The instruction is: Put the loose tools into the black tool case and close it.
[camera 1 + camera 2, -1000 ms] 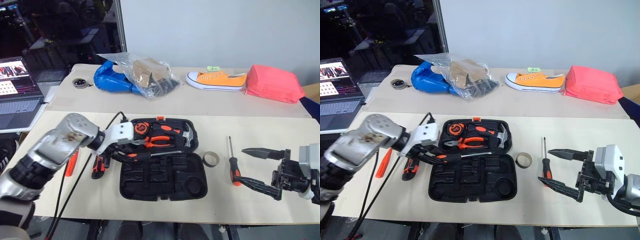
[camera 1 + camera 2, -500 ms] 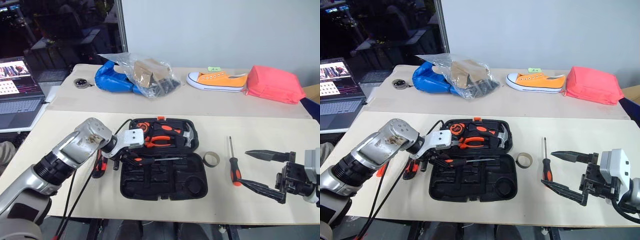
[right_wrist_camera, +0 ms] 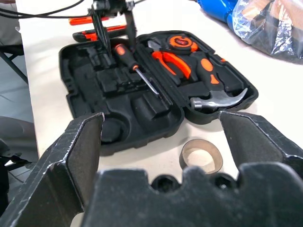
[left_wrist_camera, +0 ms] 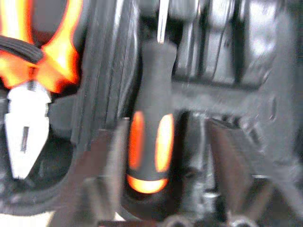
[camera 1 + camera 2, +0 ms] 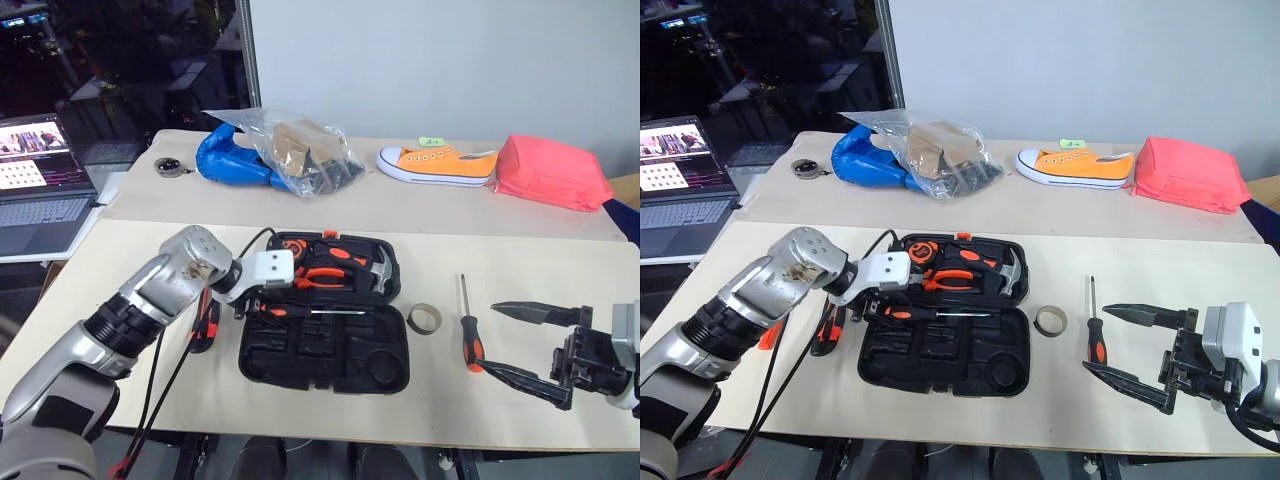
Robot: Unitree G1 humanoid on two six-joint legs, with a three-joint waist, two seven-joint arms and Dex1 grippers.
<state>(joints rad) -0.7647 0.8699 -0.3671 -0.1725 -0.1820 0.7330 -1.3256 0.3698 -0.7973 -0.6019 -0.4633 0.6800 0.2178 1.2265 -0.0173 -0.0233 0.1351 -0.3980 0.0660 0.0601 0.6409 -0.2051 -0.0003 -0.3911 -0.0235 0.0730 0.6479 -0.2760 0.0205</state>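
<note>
Case: black plastic clamshell tool case lies open on the near beige table, orange-handled pliers and hammer in the far half.
Left gripper: fingers spread either side of an orange-and-black screwdriver lying along the case's hinge line, not clamped on it.
Right gripper: wide open, empty, hovering at the table's right edge.
Loose tools: second orange-and-black screwdriver and small beige tape roll right of the case; orange-and-black utility knife and slim orange driver left of it, partly behind the left arm.
Far table: clear plastic bag, blue bundle, orange sneaker, pink pouch.
Left: laptop.
</note>
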